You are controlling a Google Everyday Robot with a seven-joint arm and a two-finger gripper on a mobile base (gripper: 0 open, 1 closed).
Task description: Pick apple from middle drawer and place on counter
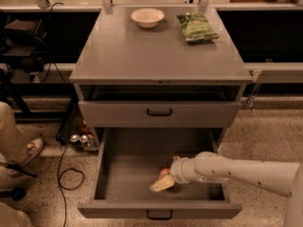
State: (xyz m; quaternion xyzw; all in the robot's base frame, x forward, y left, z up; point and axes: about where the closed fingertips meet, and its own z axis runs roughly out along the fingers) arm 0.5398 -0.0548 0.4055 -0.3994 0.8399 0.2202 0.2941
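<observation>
Speckled floor lies all around the grey cabinet, and the drawer (124, 174) is pulled out low down. My pincer (164, 181) is down inside it, close to the front wall. The apple (164, 172) sits right at the tip of my pincer, just behind it, and looks like it is touching. My pincer is open, not clenched on the apple but only resting by it. So I think this is the grabbing step, and the lift is not yet done. High above my pincer and farther back is the counter (156, 56). A bowl (147, 17) and a green bag (196, 26) sit at its far edge, well away from my pincer. Next I think I need a sure hold on the apple. The top drawer (159, 112) is shut just above and behind my pincer, so I should come out toward the front first, then go up and over to a bare spot on the counter
</observation>
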